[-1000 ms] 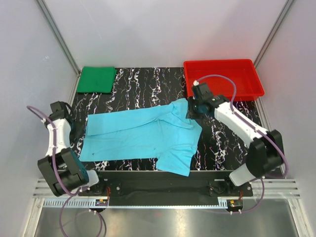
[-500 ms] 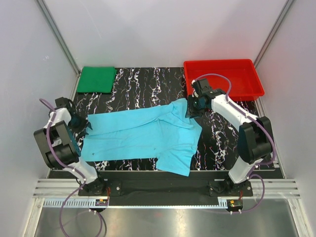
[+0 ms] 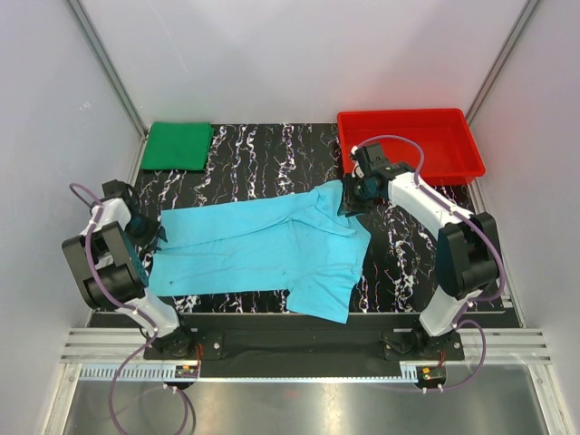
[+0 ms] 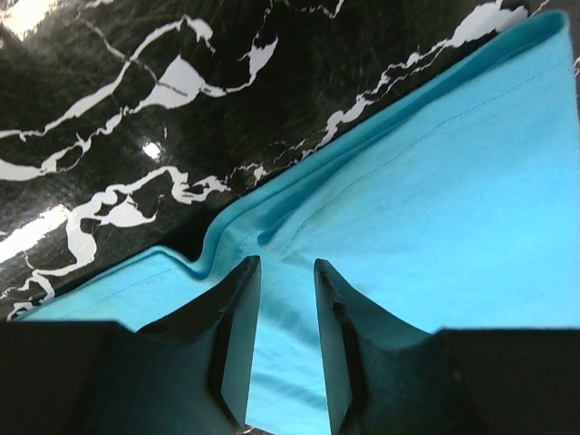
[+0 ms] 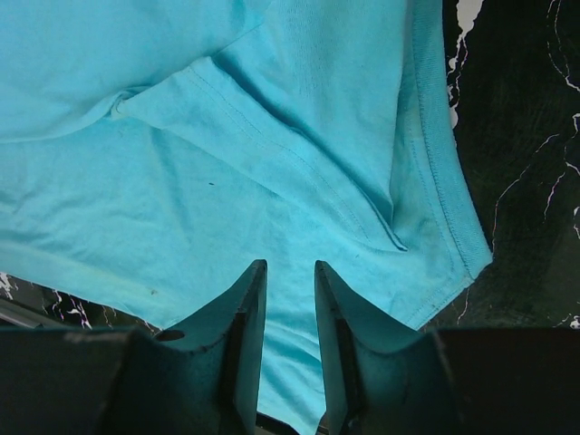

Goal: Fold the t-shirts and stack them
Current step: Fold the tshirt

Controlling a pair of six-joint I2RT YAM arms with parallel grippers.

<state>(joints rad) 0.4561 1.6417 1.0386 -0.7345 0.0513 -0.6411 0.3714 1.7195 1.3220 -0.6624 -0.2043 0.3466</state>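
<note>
Light cyan-blue cloth t-shirt (image 3: 263, 249) is laid lengthwise left-to-right, ends met by left gripper (image 4: 285, 263) and right gripper (image 5: 290, 265); jaws narrowed over cloth, clamping cannot be told.

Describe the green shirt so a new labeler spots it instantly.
Find the black marbled table. At its far-left corner, opposite the red tray, lies the green t-shirt. It's folded into a flat square, unlike the cyan t-shirt spread open mid-table.
</note>
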